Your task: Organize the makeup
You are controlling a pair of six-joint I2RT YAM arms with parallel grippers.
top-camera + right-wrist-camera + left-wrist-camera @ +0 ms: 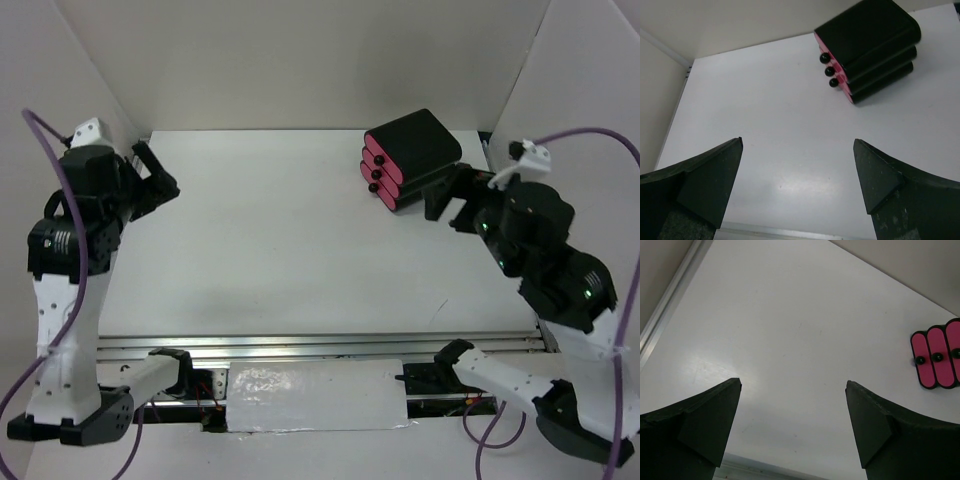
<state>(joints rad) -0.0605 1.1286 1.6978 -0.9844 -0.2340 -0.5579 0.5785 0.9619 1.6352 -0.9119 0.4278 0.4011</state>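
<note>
We see the left hand (160, 178) spread wide with nothing between its fingers, over the left edge of the white tabletop (280, 230). The right hand (450, 207) is also spread wide and holds nothing. It is near the black drawer box (415, 150) at the far right and not touching it. The box has three pink drawer fronts with black knobs, all pushed in. We cannot tell where the makeup is from these views.
</note>
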